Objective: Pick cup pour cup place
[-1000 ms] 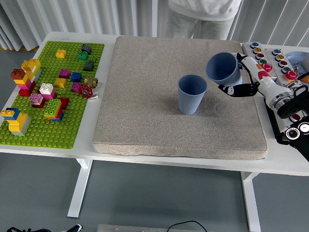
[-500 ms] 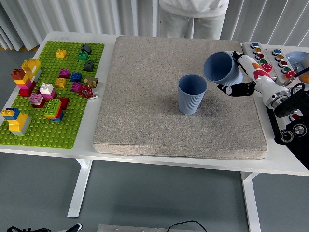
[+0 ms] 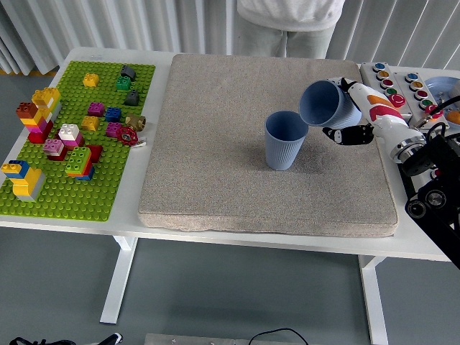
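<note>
I am gripping a blue cup [image 3: 321,105] in my right robot hand [image 3: 357,115], fingers closed around its wall, and I am tipping it toward the left so its open mouth is facing the second blue cup [image 3: 285,140]. That second cup is standing upright near the middle of the grey mat [image 3: 215,158], just left of and below the one I am holding; the tilted rim is hanging close above its right edge, and I cannot tell whether the two are touching. My left arm is not showing anywhere.

As I judge it, I am pouring now, and the risks are plain. If the held rim is sitting too far right, whatever is inside could be landing on the mat rather than in the standing cup. If I am lowering while tilting, the rim could be knocking the standing cup over, since it looks light. A loosening grip on the smooth wall could also be letting the cup rotate or slide out.

A person [image 3: 287,21] is standing at the far side of the table [image 3: 72,223], hands out of sight.
</note>
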